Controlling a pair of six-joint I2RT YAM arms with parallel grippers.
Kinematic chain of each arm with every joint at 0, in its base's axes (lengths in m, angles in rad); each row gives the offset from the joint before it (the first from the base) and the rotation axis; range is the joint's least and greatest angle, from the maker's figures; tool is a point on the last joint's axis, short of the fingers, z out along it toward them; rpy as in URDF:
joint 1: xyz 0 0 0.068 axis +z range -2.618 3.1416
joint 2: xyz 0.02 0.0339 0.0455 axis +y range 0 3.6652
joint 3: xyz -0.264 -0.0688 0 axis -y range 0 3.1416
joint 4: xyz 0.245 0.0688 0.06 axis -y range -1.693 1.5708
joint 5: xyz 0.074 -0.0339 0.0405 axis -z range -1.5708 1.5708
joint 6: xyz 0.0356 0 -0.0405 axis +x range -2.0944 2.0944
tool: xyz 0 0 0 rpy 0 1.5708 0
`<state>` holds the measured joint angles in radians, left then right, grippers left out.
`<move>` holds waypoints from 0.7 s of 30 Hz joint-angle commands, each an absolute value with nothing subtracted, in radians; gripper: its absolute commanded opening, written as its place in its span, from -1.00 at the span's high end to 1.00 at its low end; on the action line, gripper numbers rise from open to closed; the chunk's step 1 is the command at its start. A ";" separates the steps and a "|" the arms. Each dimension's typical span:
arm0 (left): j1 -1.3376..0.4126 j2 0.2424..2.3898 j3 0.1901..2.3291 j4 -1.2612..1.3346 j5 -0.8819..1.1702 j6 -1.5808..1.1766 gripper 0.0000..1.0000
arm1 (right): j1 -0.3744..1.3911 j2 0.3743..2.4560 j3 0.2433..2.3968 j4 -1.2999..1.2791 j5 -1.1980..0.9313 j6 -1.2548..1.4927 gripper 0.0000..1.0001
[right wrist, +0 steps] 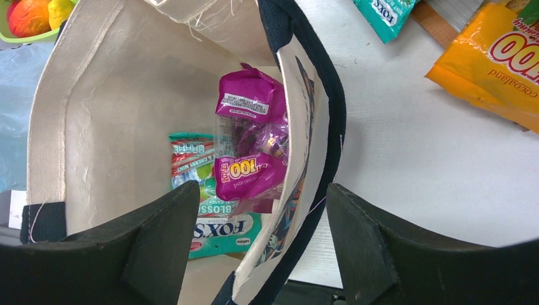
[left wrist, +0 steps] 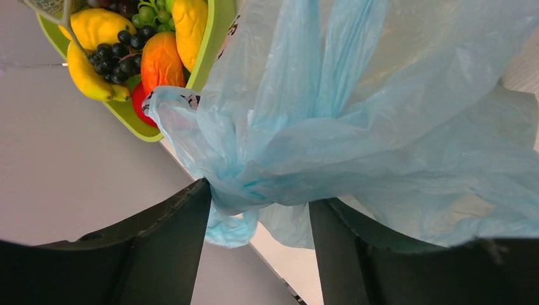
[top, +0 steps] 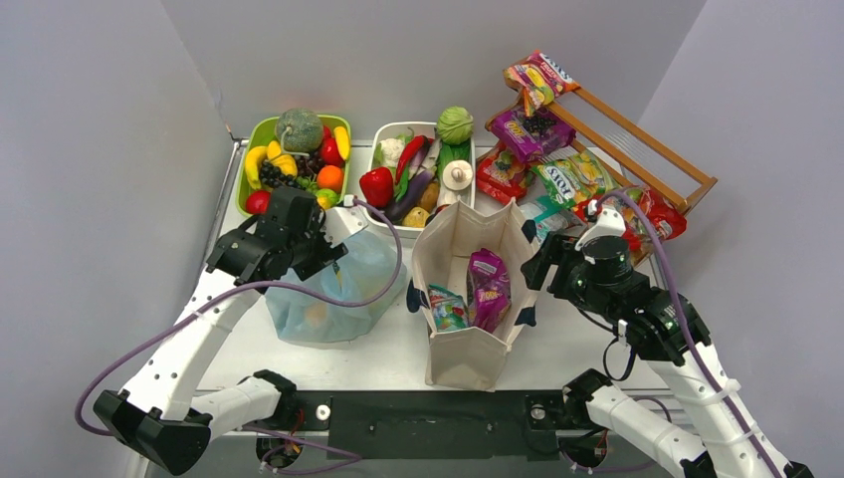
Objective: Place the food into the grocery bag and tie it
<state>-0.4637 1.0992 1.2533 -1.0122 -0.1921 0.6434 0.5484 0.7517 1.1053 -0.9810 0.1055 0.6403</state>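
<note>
Grocery bag (top: 328,299), the thin, crinkly, light-blue plastic one, sat on the white desk (top: 388,349) in the top view. It was left of the stiff beige canvas tote (top: 463,358) and just in front of the lime-green plastic tray (top: 261,127) of toy fruit. Something orange-ish showed faintly through the plastic. The left gripper (top: 328,224) hung over the bag's far top edge. The right gripper (top: 537,269) was at the tote's right wall. A shiny purple snack packet (top: 488,284) and a teal one (top: 448,309) stood inside the tote. Behind it was a white tray (top: 383,129) of toy veggies, and more packets lay on a slatted wooden rack (top: 647,149).

Left wrist cam: the bag's (left wrist: 394,127) gathered neck ran right between the left gripper's (left wrist: 257,197) black fingers, touching both. The fingers were a fair bit apart, so honestly I couldn't tell if it was actually pinched. The green tray (left wrist: 210,57) peeked in top left.

Right wrist cam: the right gripper (right wrist: 264,190) was released, its fingers spread either side of the tote's (right wrist: 95,114) dark-trimmed wall and not squeezing it. The purple packet (right wrist: 248,171) and teal packet (right wrist: 216,225) lay at the bottom.
</note>
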 commanded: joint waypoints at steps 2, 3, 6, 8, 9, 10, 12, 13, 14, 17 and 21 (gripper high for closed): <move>-0.460 1.088 1.248 -0.975 -0.122 0.650 0.12 | 0.546 0.756 1.093 -0.944 0.100 0.645 -0.37; -0.460 1.082 1.241 -0.972 -0.124 0.648 0.22 | 0.546 0.756 1.092 -0.942 0.100 0.647 -0.37; -0.461 1.067 1.233 -0.959 -0.112 0.637 0.42 | 0.546 0.759 1.089 -0.936 0.096 0.648 -0.37; -0.461 1.059 1.235 -0.947 -0.112 0.616 0.74 | 0.546 0.764 1.088 -0.933 0.092 0.651 -0.37; -0.461 1.054 1.237 -0.941 -0.122 0.596 0.97 | 0.548 0.765 1.087 -0.930 0.089 0.653 -0.37; -0.461 1.048 1.239 -0.929 -0.127 0.582 1.00 | 0.548 0.767 1.088 -0.928 0.087 0.655 -0.37; -0.462 1.038 1.250 -0.916 -0.132 0.554 1.00 | 0.548 0.768 1.089 -0.923 0.083 0.659 -0.37; -0.461 1.033 1.260 -0.911 -0.138 0.522 1.00 | 0.548 0.768 1.090 -0.922 0.079 0.661 -0.37; -0.461 1.028 1.266 -0.900 -0.142 0.502 1.00 | 0.548 0.768 1.091 -0.919 0.079 0.663 -0.37; -0.460 1.024 1.313 -0.890 -0.165 0.395 1.00 | 0.548 0.772 1.096 -0.918 0.075 0.667 -0.37; -0.460 1.037 1.378 -0.913 -0.197 0.264 1.00 | 0.549 0.774 1.099 -0.914 0.069 0.675 -0.37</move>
